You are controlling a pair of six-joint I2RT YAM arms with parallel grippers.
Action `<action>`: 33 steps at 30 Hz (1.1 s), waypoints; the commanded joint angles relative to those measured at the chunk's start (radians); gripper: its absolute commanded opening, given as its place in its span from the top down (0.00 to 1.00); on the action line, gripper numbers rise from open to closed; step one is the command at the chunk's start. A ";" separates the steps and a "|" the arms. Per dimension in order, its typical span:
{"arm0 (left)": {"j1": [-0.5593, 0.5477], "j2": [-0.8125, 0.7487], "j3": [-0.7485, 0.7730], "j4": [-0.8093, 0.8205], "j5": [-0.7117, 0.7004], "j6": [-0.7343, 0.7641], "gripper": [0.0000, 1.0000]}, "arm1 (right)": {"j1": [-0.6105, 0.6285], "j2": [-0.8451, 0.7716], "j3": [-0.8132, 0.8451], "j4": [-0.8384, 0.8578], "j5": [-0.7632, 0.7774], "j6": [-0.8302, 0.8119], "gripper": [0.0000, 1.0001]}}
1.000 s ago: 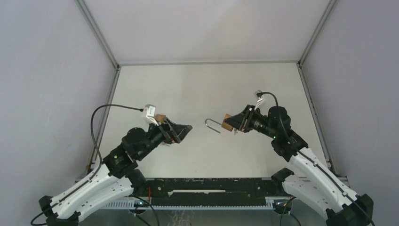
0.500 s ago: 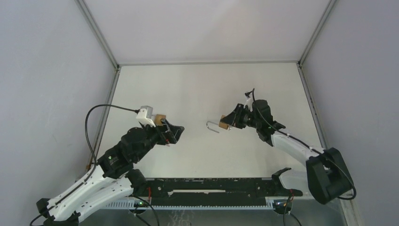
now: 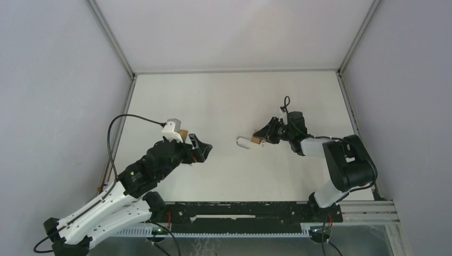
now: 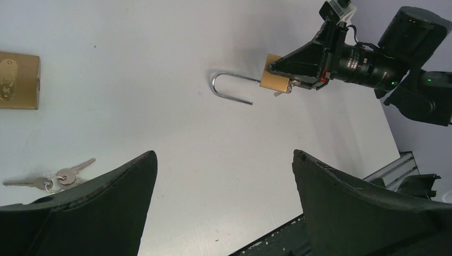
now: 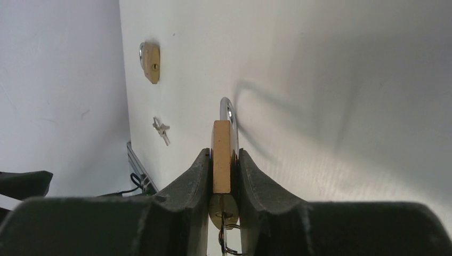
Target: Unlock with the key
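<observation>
A brass padlock (image 3: 256,140) with a long silver shackle (image 3: 242,143) is clamped between the fingers of my right gripper (image 3: 263,138), low over the table. In the right wrist view the jaws press both flat sides of the padlock (image 5: 222,154). A key (image 5: 224,212) with a ring sits in its bottom end. In the left wrist view the shackle (image 4: 230,90) has one end free of the body (image 4: 274,81). My left gripper (image 3: 201,149) is open and empty (image 4: 224,176), to the left of the padlock and apart from it.
A second brass padlock (image 4: 16,80) lies on the table at the left, also in the right wrist view (image 5: 151,62). A loose pair of keys on a ring (image 4: 50,180) lies near it. Grey walls enclose the white table (image 3: 224,101).
My right arm has folded down low over the table, still holding the padlock at about the same spot. My left gripper has shifted slightly and stays open.
</observation>
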 commanded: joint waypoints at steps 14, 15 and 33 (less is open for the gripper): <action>0.001 0.019 0.044 0.061 0.028 0.011 0.01 | -0.081 0.182 0.122 0.194 -0.122 -0.009 0.70; 0.002 0.020 0.044 0.063 0.028 0.011 0.01 | -0.081 0.187 0.122 0.190 -0.119 -0.014 0.68; 0.001 0.000 0.019 0.081 0.039 -0.001 0.02 | -0.088 0.213 0.123 0.095 -0.070 -0.084 0.20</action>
